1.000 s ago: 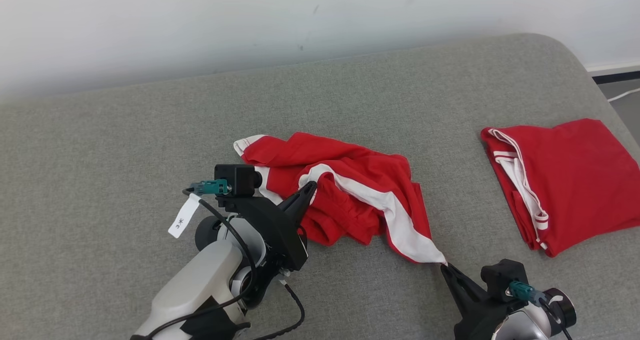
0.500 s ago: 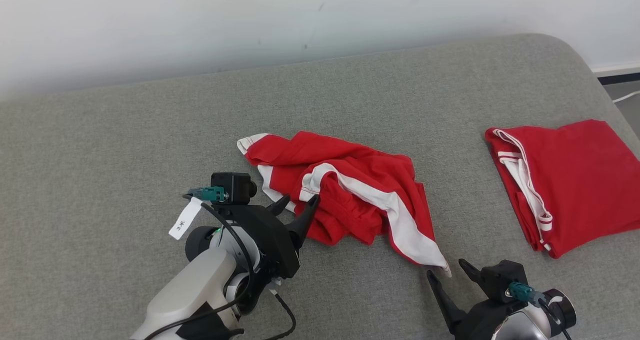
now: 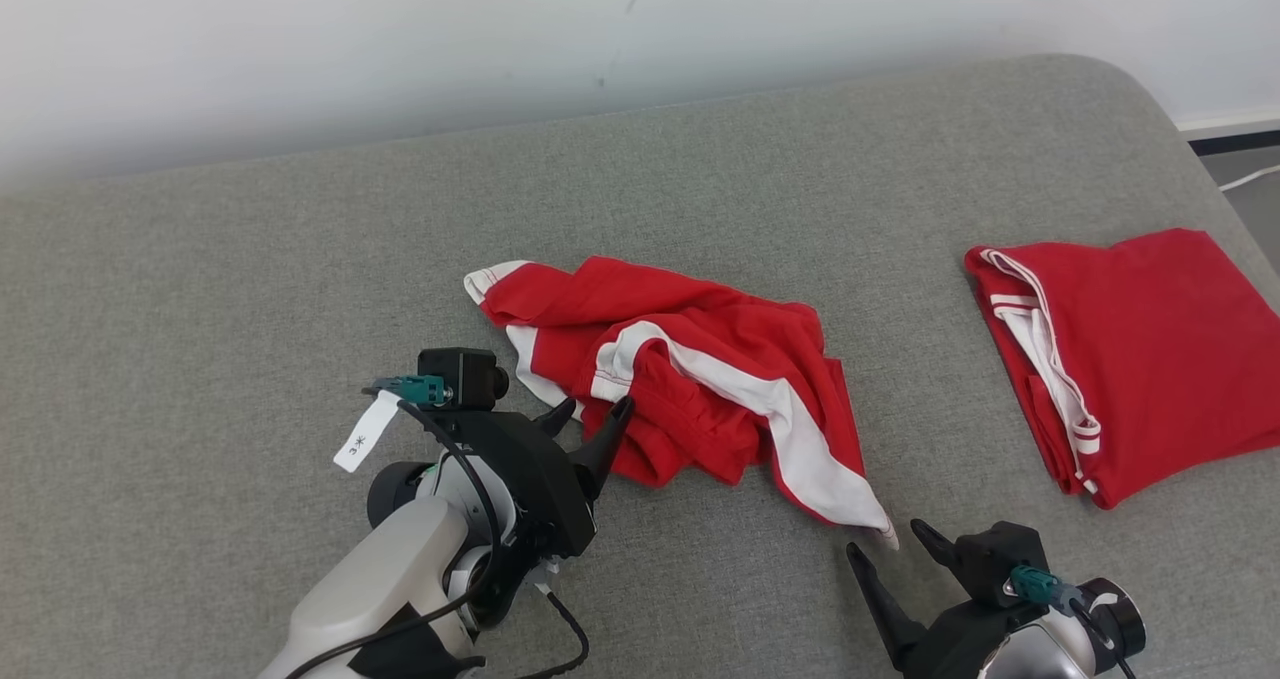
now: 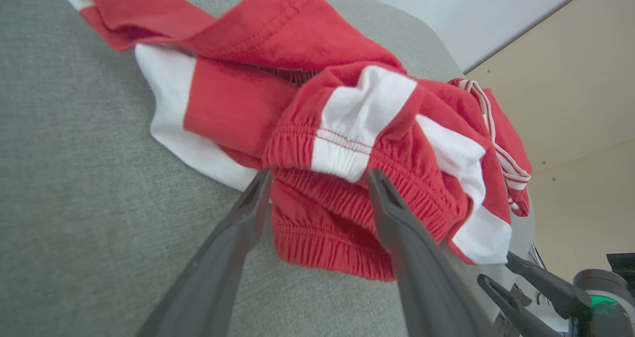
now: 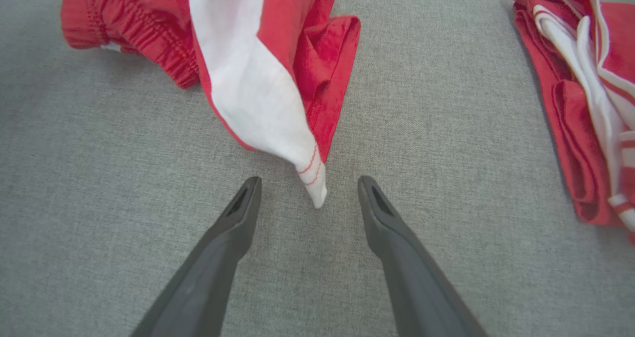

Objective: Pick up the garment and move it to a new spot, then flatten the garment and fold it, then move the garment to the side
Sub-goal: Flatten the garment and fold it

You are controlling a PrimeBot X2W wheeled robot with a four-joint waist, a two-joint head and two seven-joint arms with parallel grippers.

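The garment [image 3: 690, 379] is a crumpled pair of red shorts with white stripes, lying mid-surface. My left gripper [image 3: 590, 411] stands open at its left edge. In the left wrist view the elastic waistband of the garment [image 4: 347, 128] bulges between the spread fingers of that gripper [image 4: 320, 174], unpinched. My right gripper [image 3: 884, 541] is open at the garment's near right corner. In the right wrist view the white tip of the garment [image 5: 258, 79] lies loose between the fingers of the right gripper [image 5: 308, 179].
A second red garment [image 3: 1130, 359], folded, lies at the right end of the grey padded surface [image 3: 300, 259]; its edge also shows as red folds [image 5: 585, 103]. A pale wall runs behind. Floor with a white cable [image 3: 1250, 174] is beyond the right edge.
Both grippers went from shut on the garment to open. The waistband and the white corner have dropped onto the surface. The left gripper has backed off a little.
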